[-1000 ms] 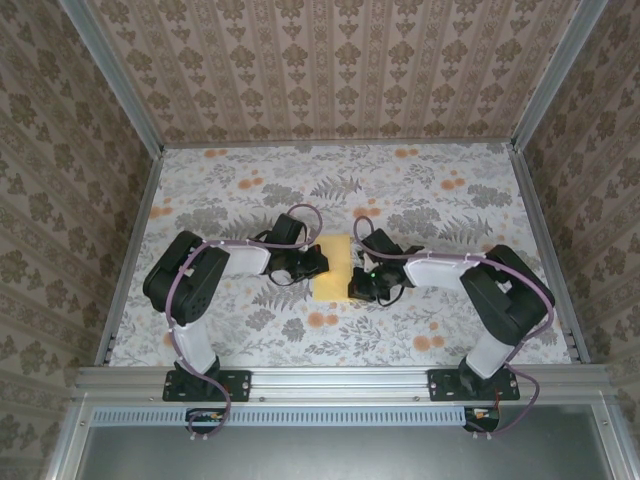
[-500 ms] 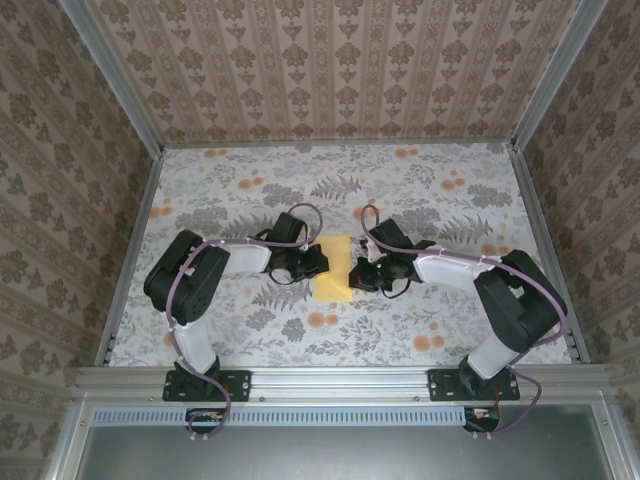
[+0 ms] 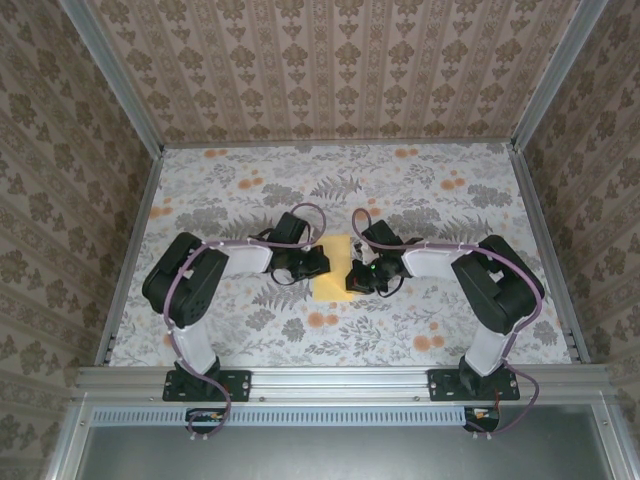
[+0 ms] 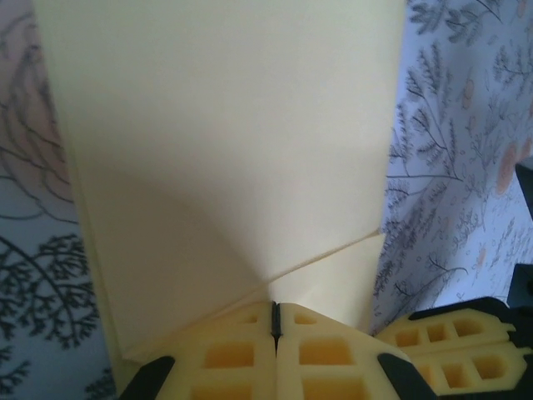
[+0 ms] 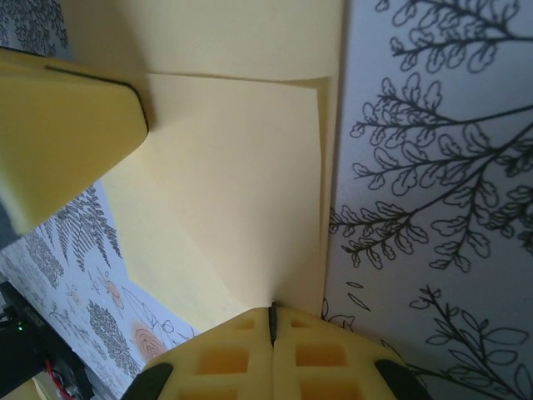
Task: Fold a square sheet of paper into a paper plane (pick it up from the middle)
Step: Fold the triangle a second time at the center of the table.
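**Item:** square sheet of paper (image 3: 332, 287), plain yellow, lying at centre frame on the floral tablecloth (image 3: 430, 200).

**Condition:** doubled into a narrow upright strip with slanting creases. No pointed dart is formed, so the folding looks under way, with the nose and wings left to do.

**Left gripper** (image 4: 275, 321): jaws together, tips over the middle of the sheet.

**Right gripper** (image 5: 271, 315): jaws together, tips at the right edge. Whether either pinches the paper cannot be told.

**Change:** the right arm has shifted slightly along the sheet. The left has barely shifted.
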Robot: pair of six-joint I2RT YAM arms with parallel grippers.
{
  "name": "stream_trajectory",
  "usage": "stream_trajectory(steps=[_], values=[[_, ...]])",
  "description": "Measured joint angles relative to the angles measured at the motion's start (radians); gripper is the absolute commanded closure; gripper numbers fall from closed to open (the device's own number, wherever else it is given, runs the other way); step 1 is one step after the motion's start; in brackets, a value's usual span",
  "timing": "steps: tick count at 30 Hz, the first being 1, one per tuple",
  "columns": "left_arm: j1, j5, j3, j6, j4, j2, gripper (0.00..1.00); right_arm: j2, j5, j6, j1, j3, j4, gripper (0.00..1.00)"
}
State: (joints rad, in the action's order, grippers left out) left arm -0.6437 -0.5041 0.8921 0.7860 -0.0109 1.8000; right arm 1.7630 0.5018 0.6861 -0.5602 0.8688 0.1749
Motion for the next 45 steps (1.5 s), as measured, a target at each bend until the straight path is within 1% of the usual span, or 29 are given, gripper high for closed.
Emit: stream_trajectory(steps=[3, 9, 12, 21, 26, 28, 37, 40, 42, 44, 45], values=[[-0.027, 0.007, -0.006, -0.009, -0.018, -0.037, 0.88, 0.003, -0.001, -0.006, 0.0, 0.006, 0.01, 1.0], [-0.08, 0.007, -0.04, -0.009, -0.071, -0.05, 0.9, 0.009, -0.002, -0.007, 0.0, 0.018, 0.028, 1.0], [-0.085, 0.007, -0.048, -0.009, -0.073, -0.033, 0.92, 0.011, -0.002, -0.007, 0.0, 0.023, 0.035, 1.0], [-0.079, 0.029, -0.058, -0.024, -0.079, -0.007, 0.94, 0.018, -0.003, -0.016, 0.0, 0.031, 0.048, 1.0], [-0.047, 0.007, -0.068, -0.043, -0.092, -0.007, 0.94, 0.02, -0.004, -0.036, 0.0, 0.033, 0.053, 1.0], [-0.017, -0.001, -0.068, -0.059, -0.083, -0.008, 0.96, 0.022, -0.003, -0.039, 0.0, 0.033, 0.05, 1.0], [0.119, -0.005, -0.03, -0.137, 0.015, -0.008, 0.96, 0.021, 0.001, -0.055, 0.0, 0.019, 0.021, 1.0], [0.149, 0.006, -0.025, -0.158, 0.04, -0.016, 0.93, 0.018, 0.001, -0.054, 0.0, 0.018, 0.015, 1.0], [0.162, 0.033, -0.025, -0.165, 0.064, -0.032, 0.88, 0.014, 0.001, -0.053, 0.0, 0.018, 0.015, 0.98], [0.175, 0.05, -0.025, -0.169, 0.087, -0.054, 0.8, 0.006, 0.0, -0.052, 0.0, 0.018, 0.026, 0.91], [0.18, 0.056, -0.025, -0.172, 0.094, -0.071, 0.73, -0.002, 0.0, -0.055, 0.0, 0.019, 0.043, 0.85]])
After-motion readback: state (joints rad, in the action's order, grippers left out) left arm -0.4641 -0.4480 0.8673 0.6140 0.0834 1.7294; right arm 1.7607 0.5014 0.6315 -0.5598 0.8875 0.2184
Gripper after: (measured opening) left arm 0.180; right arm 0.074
